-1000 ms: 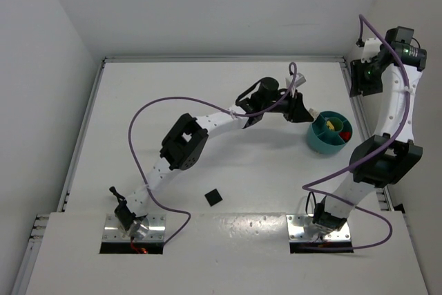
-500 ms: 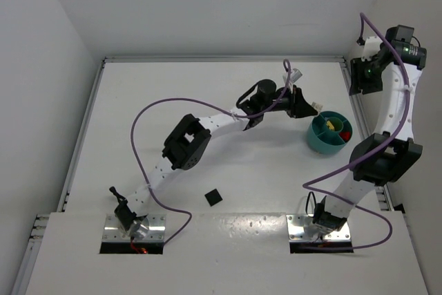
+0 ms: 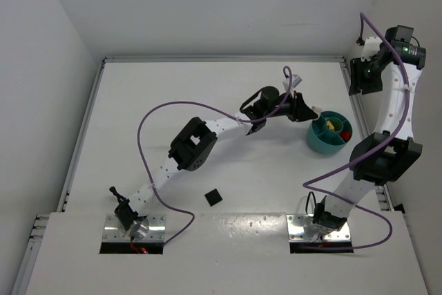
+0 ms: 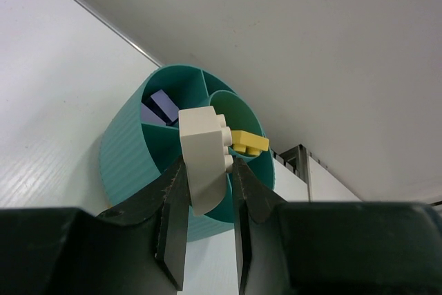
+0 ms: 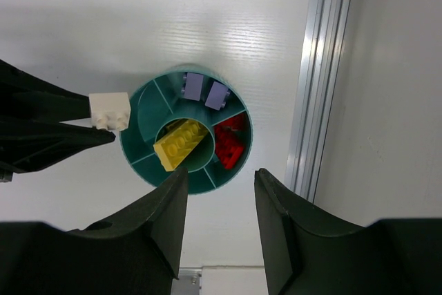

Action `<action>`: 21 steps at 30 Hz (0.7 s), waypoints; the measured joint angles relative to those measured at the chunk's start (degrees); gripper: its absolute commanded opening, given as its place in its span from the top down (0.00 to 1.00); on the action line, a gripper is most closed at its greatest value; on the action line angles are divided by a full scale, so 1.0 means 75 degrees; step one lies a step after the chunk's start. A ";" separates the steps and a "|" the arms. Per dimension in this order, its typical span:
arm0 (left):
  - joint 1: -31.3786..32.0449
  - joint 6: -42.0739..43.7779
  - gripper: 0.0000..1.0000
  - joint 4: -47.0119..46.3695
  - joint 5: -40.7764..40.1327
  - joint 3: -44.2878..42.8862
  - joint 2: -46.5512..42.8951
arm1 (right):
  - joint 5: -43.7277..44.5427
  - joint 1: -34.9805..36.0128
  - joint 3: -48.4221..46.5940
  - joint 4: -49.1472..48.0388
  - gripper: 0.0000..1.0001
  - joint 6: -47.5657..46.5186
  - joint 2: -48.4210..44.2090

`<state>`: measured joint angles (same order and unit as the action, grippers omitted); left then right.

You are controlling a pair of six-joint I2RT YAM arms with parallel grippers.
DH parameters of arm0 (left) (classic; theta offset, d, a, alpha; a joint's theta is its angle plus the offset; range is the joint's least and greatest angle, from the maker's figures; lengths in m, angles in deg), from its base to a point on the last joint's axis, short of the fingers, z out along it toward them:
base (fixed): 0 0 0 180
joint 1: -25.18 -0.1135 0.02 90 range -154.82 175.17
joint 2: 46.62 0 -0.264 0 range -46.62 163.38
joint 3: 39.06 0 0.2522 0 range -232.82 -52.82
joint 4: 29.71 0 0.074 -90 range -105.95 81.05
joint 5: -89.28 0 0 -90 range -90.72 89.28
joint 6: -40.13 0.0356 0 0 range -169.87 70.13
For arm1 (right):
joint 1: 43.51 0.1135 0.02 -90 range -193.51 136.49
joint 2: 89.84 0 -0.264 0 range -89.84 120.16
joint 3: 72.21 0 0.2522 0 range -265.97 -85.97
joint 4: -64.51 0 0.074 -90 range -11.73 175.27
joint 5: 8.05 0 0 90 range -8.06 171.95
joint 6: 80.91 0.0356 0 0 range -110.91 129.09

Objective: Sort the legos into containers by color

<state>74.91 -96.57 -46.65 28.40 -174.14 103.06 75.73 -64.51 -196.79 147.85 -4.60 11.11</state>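
My left claw is closed partway on the white brick, holding it just beside the rim of the teal dish, while my right claw hangs over the dish, jaws apart and empty. The purple bricks, the red ones and the yellow plate already lie in separate compartments. I judge what's left is dropping the white one in.

No lettering, label, brand mark, number or sign can be read anywhere, whether on the teal dish, its bricks or the table.
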 measured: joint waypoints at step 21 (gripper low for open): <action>0.0146 -0.0003 0.45 0.0064 -0.0195 -0.0119 0.0067 | -0.0052 0.0000 0.0000 -0.0006 0.56 0.0000 0.0003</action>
<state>76.00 -96.59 -46.17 26.94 -175.03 103.57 75.33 -64.51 -196.79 147.81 -4.60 11.13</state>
